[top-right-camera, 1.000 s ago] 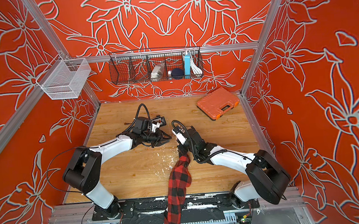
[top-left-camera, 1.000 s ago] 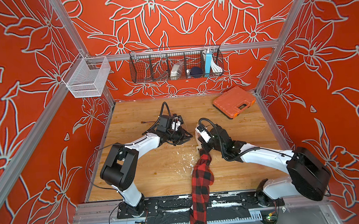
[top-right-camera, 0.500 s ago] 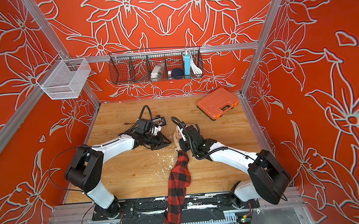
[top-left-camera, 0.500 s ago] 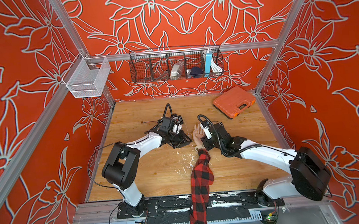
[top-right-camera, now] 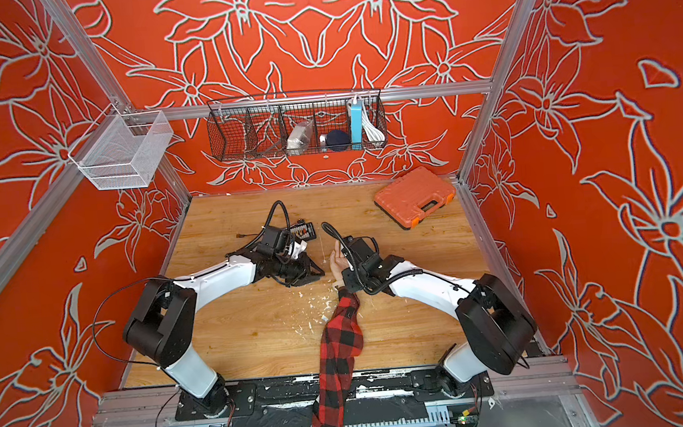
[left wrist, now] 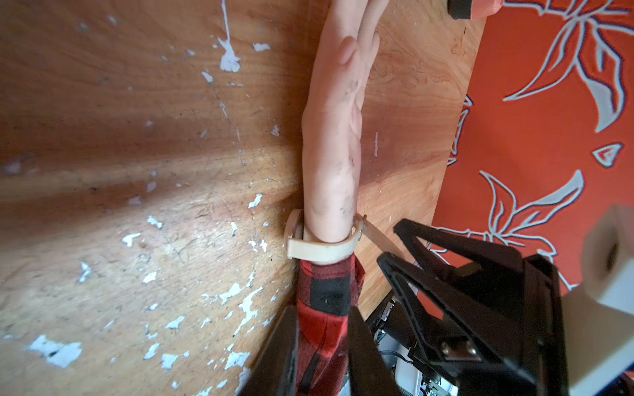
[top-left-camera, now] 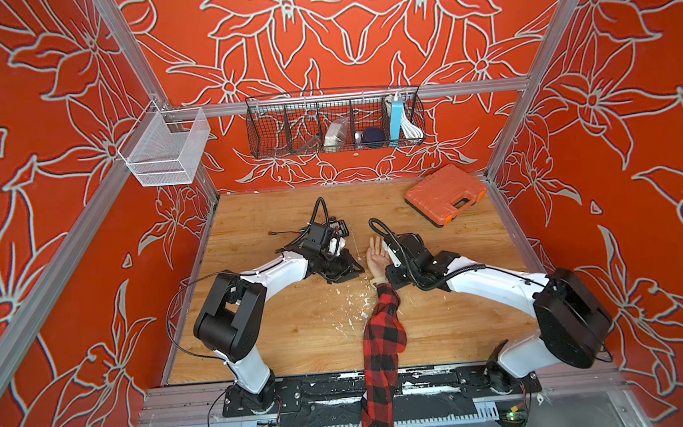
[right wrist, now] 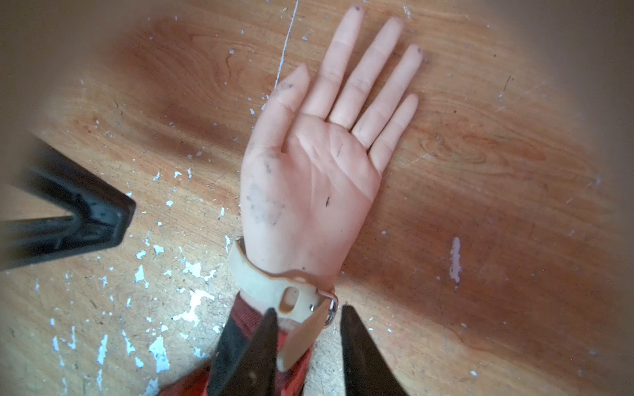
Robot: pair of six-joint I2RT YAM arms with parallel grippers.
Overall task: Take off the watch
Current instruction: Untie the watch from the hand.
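Note:
The watch [right wrist: 260,281], cream with a thin strap, is round the wrist of a palm-up mannequin hand [right wrist: 308,171], and its face [left wrist: 293,233] lies against the table. The strap's loose tail [right wrist: 302,339] sticks out past the buckle. It lies between the spread fingers of my right gripper [right wrist: 308,307], leaning on one finger and clear of the other. My left gripper [left wrist: 322,308] points at the red plaid sleeve [left wrist: 326,291] from beside the hand. Its jaws stand a narrow gap apart, and its tip [right wrist: 130,205] touches nothing. Both top views show the hand [top-left-camera: 376,255] between the two grippers.
An orange tool case [top-left-camera: 444,194] lies at the table's back right. A black bit holder [top-left-camera: 338,225] sits just behind the left gripper. A black wire basket [top-left-camera: 334,121] and a white mesh basket [top-left-camera: 168,149] hang on the walls. The sleeved arm [top-left-camera: 383,336] crosses the front edge.
My right gripper, shut over the wrist a second ago, has opened and drawn back a little, and the hand now shows. The left gripper has barely moved.

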